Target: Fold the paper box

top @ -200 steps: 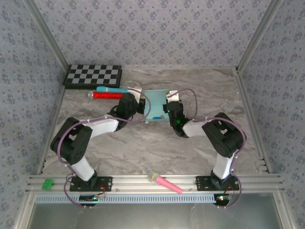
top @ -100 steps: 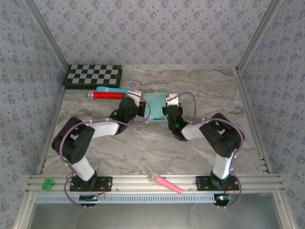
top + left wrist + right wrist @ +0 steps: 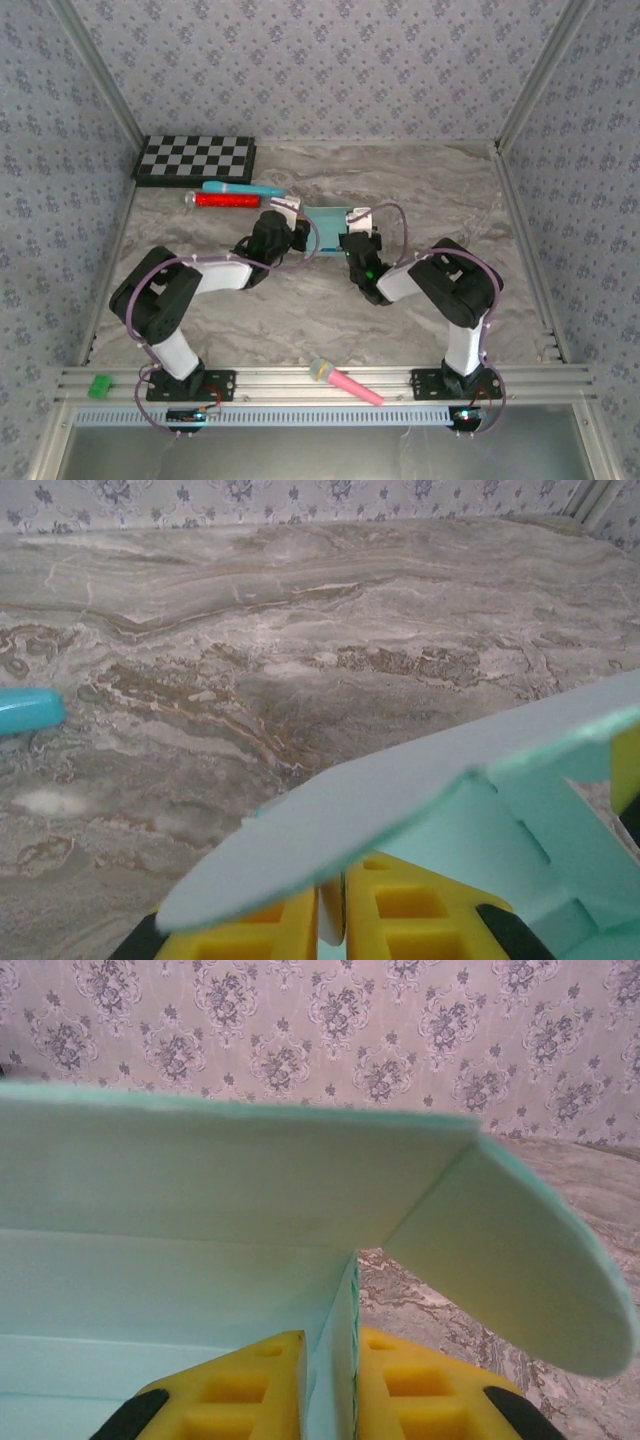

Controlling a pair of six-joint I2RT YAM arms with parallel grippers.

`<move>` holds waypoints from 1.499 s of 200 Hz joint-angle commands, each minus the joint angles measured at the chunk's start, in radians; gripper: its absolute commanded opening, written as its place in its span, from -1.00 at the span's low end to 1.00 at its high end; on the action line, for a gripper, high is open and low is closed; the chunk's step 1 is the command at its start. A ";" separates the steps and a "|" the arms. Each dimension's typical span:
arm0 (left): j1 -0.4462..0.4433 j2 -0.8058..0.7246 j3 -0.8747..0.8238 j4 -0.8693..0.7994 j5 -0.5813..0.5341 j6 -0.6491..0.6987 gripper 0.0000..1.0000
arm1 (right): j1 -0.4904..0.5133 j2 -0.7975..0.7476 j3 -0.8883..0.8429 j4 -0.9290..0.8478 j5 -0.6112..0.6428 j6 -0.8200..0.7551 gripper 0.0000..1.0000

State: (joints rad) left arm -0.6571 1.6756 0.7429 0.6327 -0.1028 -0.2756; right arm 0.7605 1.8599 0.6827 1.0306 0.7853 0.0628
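Observation:
The paper box is pale aqua card, half formed, held above the marble table between my two grippers. My left gripper grips its left side. In the left wrist view the yellow fingers are pressed on a thin card wall, with a rounded flap of the box arching over them. My right gripper holds the right side. In the right wrist view the box's end wall stands upright between the yellow fingers, under the lid panel and a rounded side flap.
A black-and-white checkerboard lies at the back left. A red tube and an aqua pen lie just left of the box. A pink and yellow toy microphone and a green block rest on the front rail.
Both wrists have edged toward the near side and closer together. The box looks shorter from above, its back panel tipped forward over the opening.

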 commanded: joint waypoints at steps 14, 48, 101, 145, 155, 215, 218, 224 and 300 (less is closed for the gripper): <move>-0.025 -0.015 -0.029 0.030 0.000 -0.021 -0.69 | 0.047 0.018 -0.011 0.072 0.056 -0.007 -0.58; -0.031 -0.020 -0.054 0.037 -0.003 -0.031 -0.69 | 0.069 0.019 -0.023 0.086 0.086 0.000 -0.57; -0.048 -0.017 -0.077 0.038 -0.015 -0.034 -0.68 | 0.101 0.013 -0.047 0.066 0.115 0.051 -0.56; -0.059 -0.010 -0.086 0.024 -0.026 -0.030 -0.67 | 0.111 0.010 -0.069 0.032 0.133 0.109 -0.55; -0.060 -0.008 -0.086 0.020 -0.029 -0.030 -0.67 | 0.114 0.010 -0.073 0.025 0.138 0.122 -0.54; -0.065 -0.008 -0.104 0.015 -0.047 -0.034 -0.67 | 0.120 0.005 -0.102 0.020 0.157 0.146 -0.51; -0.065 -0.008 -0.104 0.015 -0.047 -0.035 -0.67 | 0.120 0.005 -0.103 0.020 0.157 0.147 -0.50; -0.065 -0.008 -0.104 0.015 -0.048 -0.035 -0.67 | 0.122 0.005 -0.105 0.018 0.158 0.149 -0.50; -0.066 -0.007 -0.105 0.013 -0.048 -0.033 -0.64 | 0.139 -0.001 -0.143 0.014 0.177 0.165 -0.40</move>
State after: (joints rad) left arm -0.7158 1.6756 0.6373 0.6468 -0.1467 -0.3012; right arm 0.8890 1.8683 0.5598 1.0500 0.9142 0.1967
